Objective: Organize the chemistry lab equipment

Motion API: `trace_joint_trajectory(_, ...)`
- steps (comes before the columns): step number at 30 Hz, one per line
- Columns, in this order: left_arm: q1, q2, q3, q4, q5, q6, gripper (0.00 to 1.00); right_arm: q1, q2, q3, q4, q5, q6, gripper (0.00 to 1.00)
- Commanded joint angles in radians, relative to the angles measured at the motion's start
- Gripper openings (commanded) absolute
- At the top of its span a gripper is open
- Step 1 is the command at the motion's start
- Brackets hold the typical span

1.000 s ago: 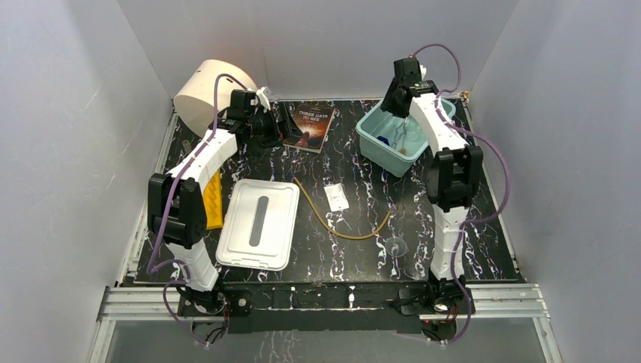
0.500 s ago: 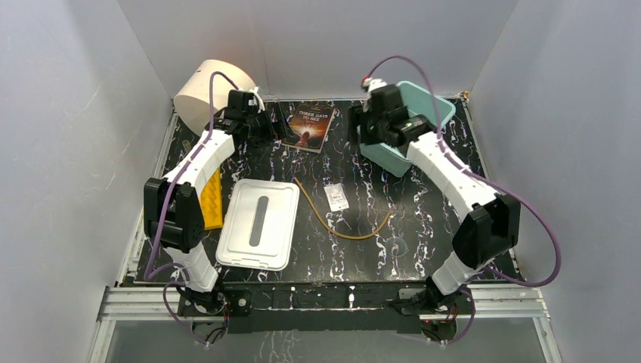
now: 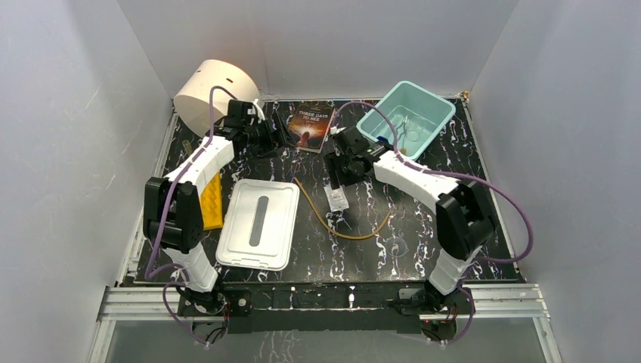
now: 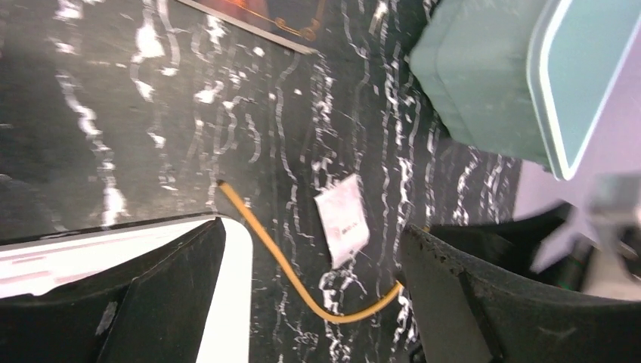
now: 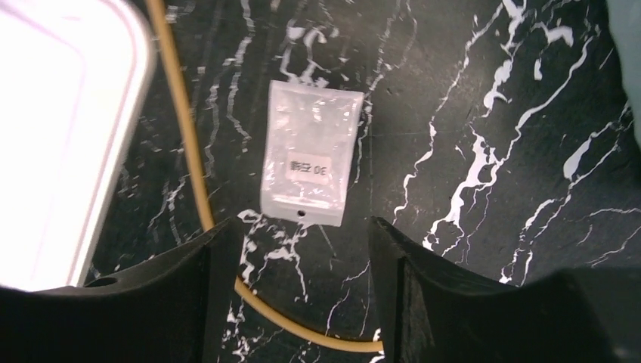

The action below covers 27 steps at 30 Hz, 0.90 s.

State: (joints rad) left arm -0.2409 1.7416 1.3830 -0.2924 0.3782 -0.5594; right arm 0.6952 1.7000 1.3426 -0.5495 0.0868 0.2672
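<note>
Top external view: the left claw is held spread and empty beyond the white lid. Just right of the lid the tan rubber tubing is laid, then the white packet flat on the counter, under the spread right claw. Light, limp and probably slippery, the packet is best pinched across its narrow width.

Right hand left the teal bin and swung across. Now hangs directly above white packet, jaws wider than before.
</note>
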Motion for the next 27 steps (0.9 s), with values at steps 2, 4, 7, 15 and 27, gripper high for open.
trace_joint_trajectory(2,-0.095,0.031,0.007,0.033,0.142,-0.098,0.80,-0.006,0.086,0.036,-0.024,0.115,0.105,0.63)
trace_joint_trajectory(4,-0.128,0.054,-0.003,0.034,0.121,-0.134,0.79,-0.010,0.104,0.033,-0.020,0.132,0.111,0.60)
trace_joint_trajectory(7,-0.149,0.087,-0.029,0.058,0.127,-0.187,0.74,-0.026,0.138,0.023,-0.023,0.133,0.120,0.53)
trace_joint_trajectory(15,-0.217,0.162,-0.051,0.112,0.098,-0.193,0.65,-0.072,0.169,-0.046,0.061,0.065,0.135,0.46)
trace_joint_trajectory(27,-0.256,0.224,-0.118,0.200,0.137,-0.217,0.60,-0.102,0.206,-0.072,0.107,-0.035,0.142,0.54)
